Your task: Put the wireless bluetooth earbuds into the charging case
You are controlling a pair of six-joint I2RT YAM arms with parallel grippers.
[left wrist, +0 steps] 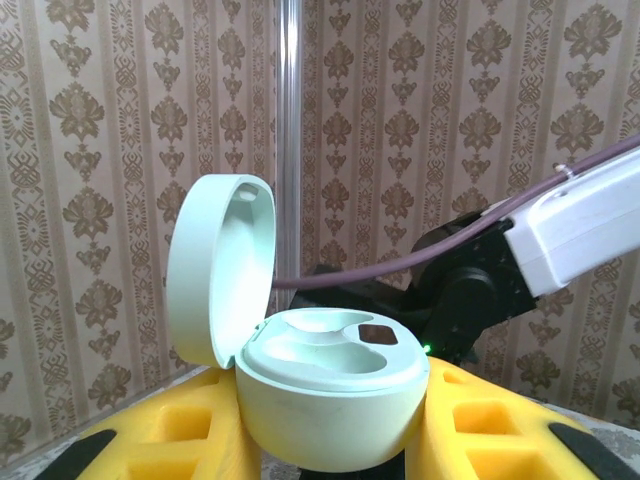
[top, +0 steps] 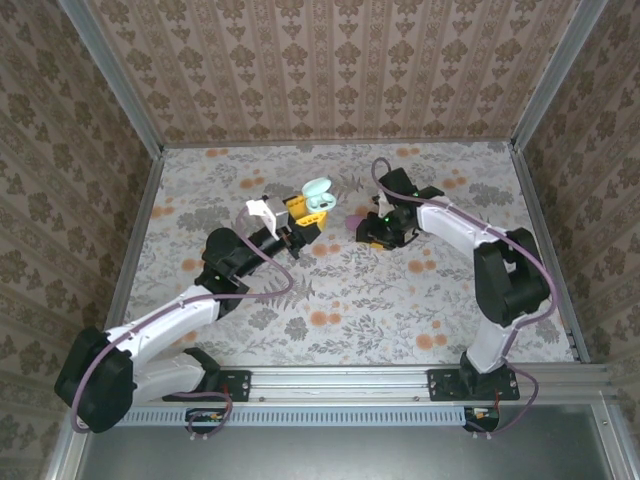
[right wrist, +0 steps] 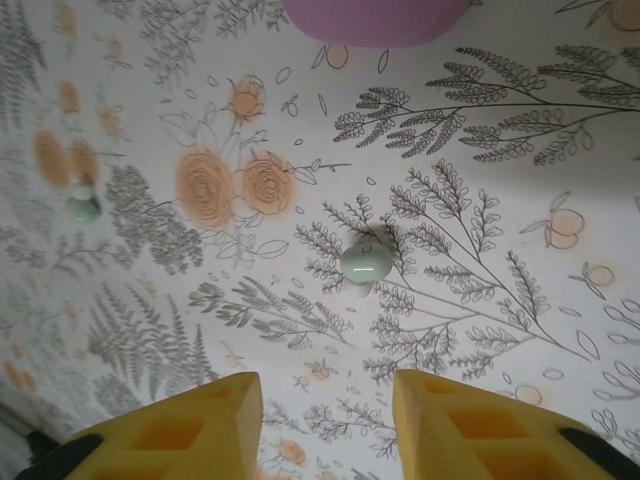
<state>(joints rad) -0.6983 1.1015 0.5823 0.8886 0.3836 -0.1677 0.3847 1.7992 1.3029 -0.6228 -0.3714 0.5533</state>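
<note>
**Top external**
- Charging case (top: pixel 318 193): mint green, lid open, lifted off the table (top: pixel 250 300). It is clamped in my left gripper (top: pixel 308 213), at the gripper's 12 o'clock.
- Right gripper (top: pixel 368 232): low over the table, at about 4 o'clock from the case and not touching it.
- Pink rounded object (top: pixel 357 215): on the table just beside the right gripper, at its 11 o'clock. I cannot tell what it is.

**Left wrist**
- The case sits upright between the yellow fingers (left wrist: pixel 170 440), which press on both of its flanks.
- The lid is swung back toward 10 o'clock.
- Two wells are visible in the base, and both look empty.

**Right wrist**
- The yellow fingers (right wrist: pixel 200 420) are parted, with nothing between them.
- First earbud (right wrist: pixel 367 262): lying on the table at 12 o'clock from the gap between the fingers, untouched.
- Second earbud (right wrist: pixel 84 208): well apart from the first, toward 9 o'clock.
- The pink object's edge is at the frame's 12 o'clock.

**Progress, my judgement**
- Done: the case is open and held ready.
- Left: both earbuds are yet to be picked up, carried to the case and seated in the wells.
- None is in yet, so the task is at an early stage.
</note>
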